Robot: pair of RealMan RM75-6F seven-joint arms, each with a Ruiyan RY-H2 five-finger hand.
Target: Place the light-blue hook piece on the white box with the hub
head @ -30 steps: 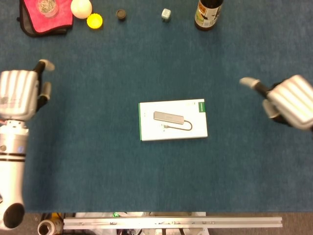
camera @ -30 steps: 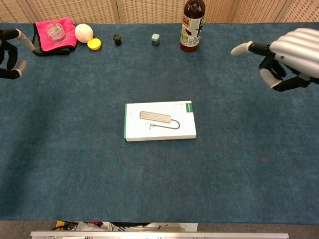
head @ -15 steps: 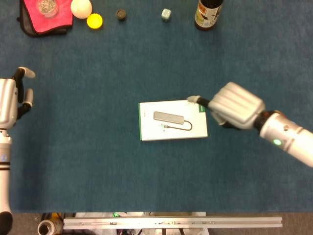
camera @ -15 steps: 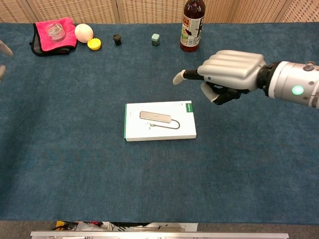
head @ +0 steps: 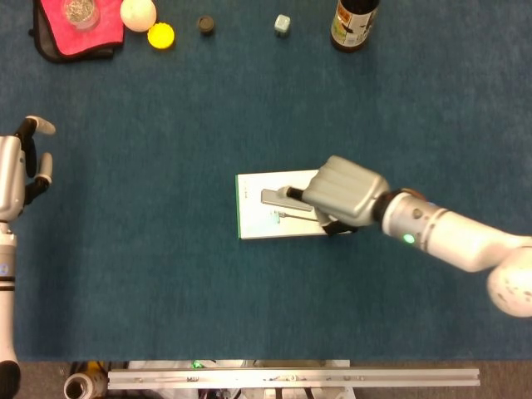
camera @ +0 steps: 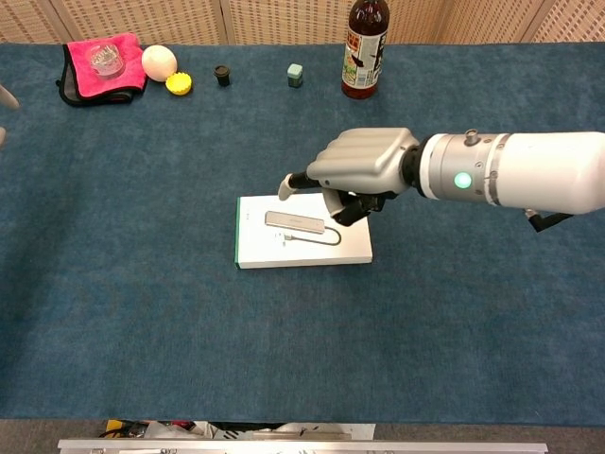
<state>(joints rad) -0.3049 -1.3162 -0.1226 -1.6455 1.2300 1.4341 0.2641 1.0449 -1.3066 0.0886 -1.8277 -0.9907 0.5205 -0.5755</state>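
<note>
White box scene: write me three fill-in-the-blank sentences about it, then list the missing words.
1. The right robot hand is over the white ____ that shows the hub.
2. The brown bottle stands at the far edge, to the ____ of the light-blue hook piece.
3. The white ball lies beside the ____ cloth.

Missing words: box; right; pink

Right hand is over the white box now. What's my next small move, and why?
Probably lower the right hand onto the white box, since it has been coming down toward it. The light-blue hook piece sits untouched at the table's far edge, between the black cap and the bottle, and the hand appears to hold nothing.
</note>
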